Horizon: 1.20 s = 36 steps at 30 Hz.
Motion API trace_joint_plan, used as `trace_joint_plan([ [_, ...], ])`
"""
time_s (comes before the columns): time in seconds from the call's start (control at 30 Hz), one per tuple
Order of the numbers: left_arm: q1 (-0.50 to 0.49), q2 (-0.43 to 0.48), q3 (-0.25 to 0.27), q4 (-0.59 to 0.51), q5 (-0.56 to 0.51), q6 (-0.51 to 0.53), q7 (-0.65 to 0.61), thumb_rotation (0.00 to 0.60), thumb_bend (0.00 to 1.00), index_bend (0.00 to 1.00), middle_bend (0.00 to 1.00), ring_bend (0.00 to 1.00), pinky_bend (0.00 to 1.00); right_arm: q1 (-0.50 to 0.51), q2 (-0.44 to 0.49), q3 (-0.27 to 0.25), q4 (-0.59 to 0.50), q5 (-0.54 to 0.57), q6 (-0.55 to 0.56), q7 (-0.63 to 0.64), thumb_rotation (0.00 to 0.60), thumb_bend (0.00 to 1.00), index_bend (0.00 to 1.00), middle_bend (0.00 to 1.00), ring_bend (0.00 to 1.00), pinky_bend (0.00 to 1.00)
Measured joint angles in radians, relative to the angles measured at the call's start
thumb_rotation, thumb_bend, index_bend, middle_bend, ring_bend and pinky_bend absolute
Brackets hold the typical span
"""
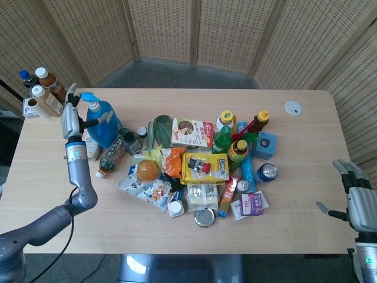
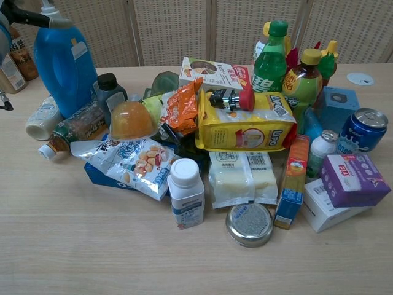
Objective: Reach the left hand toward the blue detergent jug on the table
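The blue detergent jug (image 1: 106, 124) with a white pump stands upright at the left end of the pile; it also fills the upper left of the chest view (image 2: 63, 64). My left hand (image 1: 72, 117) is raised just left of the jug, fingers apart and holding nothing. One finger (image 1: 93, 122) stretches across toward the jug's shoulder. In the chest view that dark finger (image 2: 27, 17) reaches the pump neck; whether it touches I cannot tell. My right hand (image 1: 359, 203) hangs off the table's right edge, fingers spread and empty.
A small white bottle (image 1: 90, 147) and a lying drink bottle (image 1: 112, 157) lean against the jug's base. Several sauce bottles (image 1: 42, 89) stand at the far left corner behind my hand. The pile of groceries, with a yellow bag (image 1: 204, 167), spreads to the right.
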Motion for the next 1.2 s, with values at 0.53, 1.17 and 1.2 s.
trace_joint_plan([
  [0.53, 0.022, 0.043, -0.021, -0.079, 0.072, 0.166, 0.004, 0.600, 0.10, 0.87, 0.77, 0.65, 0.69, -0.008, 0.011, -0.007, -0.013, -0.030, 0.022, 0.015, 0.600, 0.00, 0.00, 0.00, 0.00, 0.00],
  [1.17, 0.128, 0.442, -0.200, -0.738, 0.049, 0.355, 0.271, 0.600, 0.10, 0.87, 0.77, 0.65, 0.69, -0.020, 0.025, -0.015, -0.039, -0.068, 0.060, 0.020, 0.600, 0.00, 0.00, 0.00, 0.00, 0.00],
  [1.2, 0.129, 0.451, -0.206, -0.753, 0.044, 0.361, 0.281, 0.600, 0.10, 0.87, 0.77, 0.65, 0.69, -0.020, 0.026, -0.015, -0.040, -0.069, 0.060, 0.021, 0.600, 0.00, 0.00, 0.00, 0.00, 0.00],
])
